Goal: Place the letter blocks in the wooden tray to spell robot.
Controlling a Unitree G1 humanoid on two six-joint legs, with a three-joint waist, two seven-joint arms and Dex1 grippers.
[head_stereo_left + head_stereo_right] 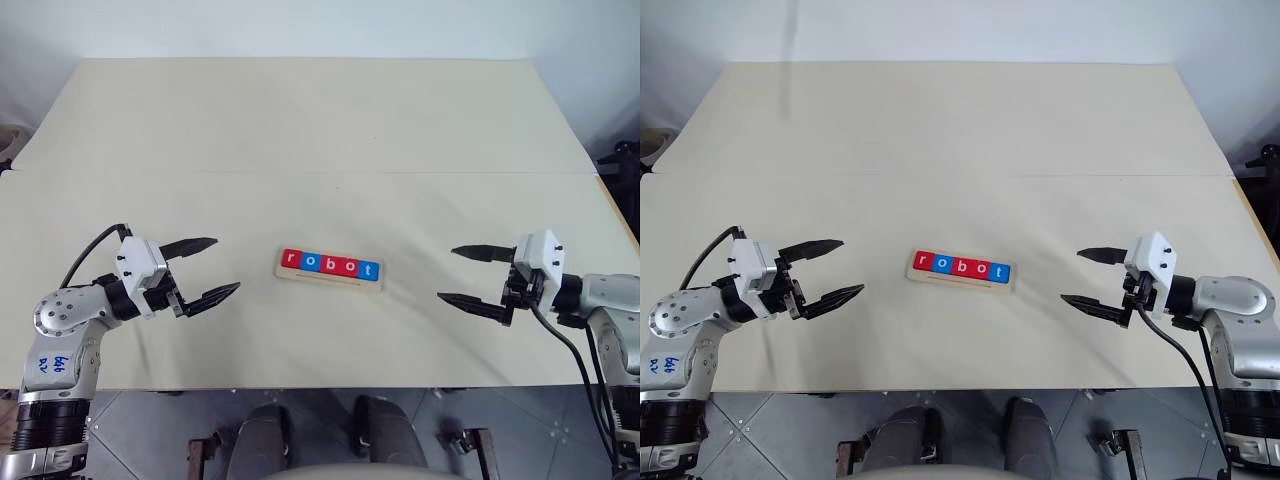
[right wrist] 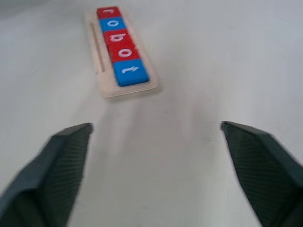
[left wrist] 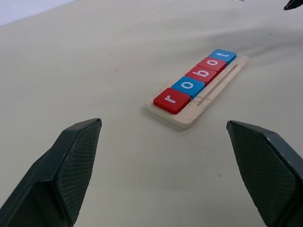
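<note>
Wide-spread ribbed black fingers of both grippers point(image 1: 208, 269) point(image 1: 470, 275), flat glossy square letter blocks point(image 1: 331, 265) in pale-wood grooved tray point(image 1: 330, 280)

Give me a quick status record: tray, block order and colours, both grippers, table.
tray: wooden tray lies flat at mid-table, between the two grippers
blocks: five letter blocks in one row in the tray, reading r o b o t
colours: red, blue, red, red, blue
left gripper: jaws open, holding nothing, apart from the tray on its left
right gripper: jaws open, holding nothing, apart from the tray on its right
table: pale cream surface
task state: word looks complete
</note>
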